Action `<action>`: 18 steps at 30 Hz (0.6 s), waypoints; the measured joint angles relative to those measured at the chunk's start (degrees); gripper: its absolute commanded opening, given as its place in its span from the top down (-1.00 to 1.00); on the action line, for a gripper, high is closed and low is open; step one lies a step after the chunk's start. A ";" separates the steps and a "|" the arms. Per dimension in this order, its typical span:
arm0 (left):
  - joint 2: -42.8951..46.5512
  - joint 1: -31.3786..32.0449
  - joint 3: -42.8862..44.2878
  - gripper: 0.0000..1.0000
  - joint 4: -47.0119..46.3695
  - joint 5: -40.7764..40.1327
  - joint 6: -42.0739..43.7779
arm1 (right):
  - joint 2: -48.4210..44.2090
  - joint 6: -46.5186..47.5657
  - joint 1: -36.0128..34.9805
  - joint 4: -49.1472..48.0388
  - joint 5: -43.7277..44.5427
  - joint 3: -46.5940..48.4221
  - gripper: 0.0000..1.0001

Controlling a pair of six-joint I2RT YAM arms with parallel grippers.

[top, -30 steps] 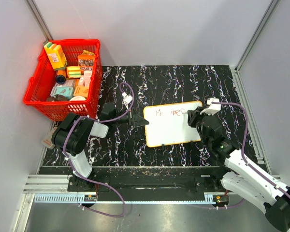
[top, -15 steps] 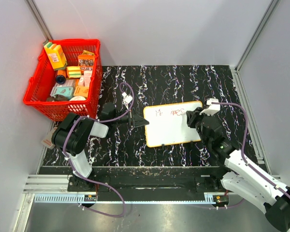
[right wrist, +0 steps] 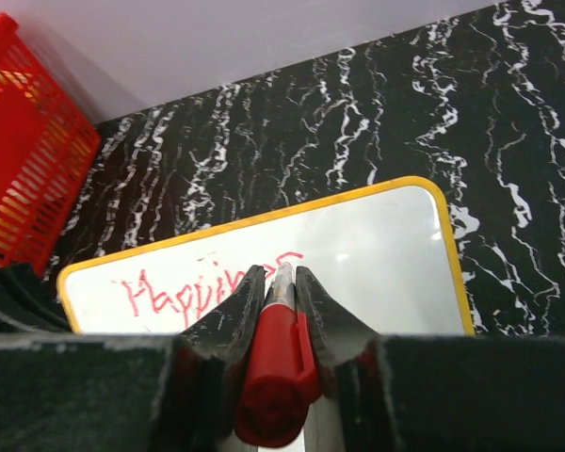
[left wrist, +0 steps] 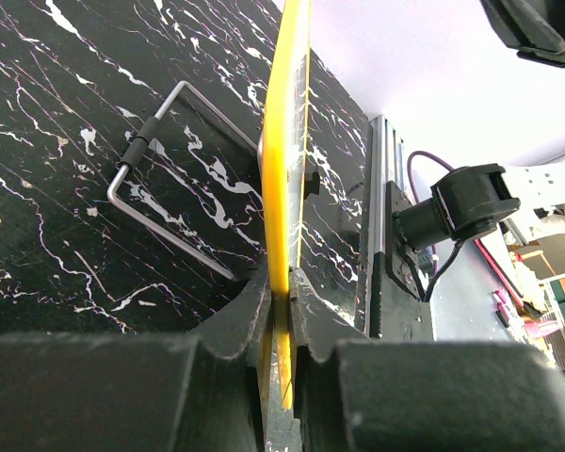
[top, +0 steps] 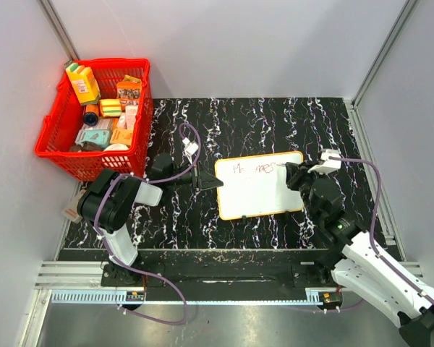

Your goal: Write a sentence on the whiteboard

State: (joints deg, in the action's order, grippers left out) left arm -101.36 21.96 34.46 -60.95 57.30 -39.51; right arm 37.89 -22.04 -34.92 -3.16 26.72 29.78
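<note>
The whiteboard (top: 257, 196) stands propped up on the black marbled table, white with an orange-yellow rim. My left gripper (top: 215, 182) is shut on its left edge; in the left wrist view that yellow rim (left wrist: 284, 179) runs edge-on between the jaws of the left gripper (left wrist: 281, 294). My right gripper (right wrist: 281, 275) is shut on a red marker (right wrist: 275, 372) whose tip rests on the board (right wrist: 386, 254) near the top right. The sentence (right wrist: 184, 292) is red script reading "Happines", seen faintly from above as the sentence (top: 254, 169). The marker hides its last letters.
A red basket (top: 61, 155) holding several boxes stands at the back left; its corner, the red basket (right wrist: 24, 151), also shows in the right wrist view. A bent metal wire stand (left wrist: 160, 179) lies under the board's left side. Grey walls close in both sides.
My right gripper has slid to the right along the top of the board with the marker, and the written line has grown longer. The left arm and the board have not moved.
</note>
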 measured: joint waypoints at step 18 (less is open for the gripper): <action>0.00 0.00 0.00 1.00 -0.02 0.02 0.00 | 7.43 3.39 1.16 -0.20 3.87 2.80 1.00</action>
State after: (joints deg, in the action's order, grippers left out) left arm -101.36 21.96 34.46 -60.97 57.32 -39.51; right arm 45.32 -18.65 -33.76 -3.36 30.59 32.58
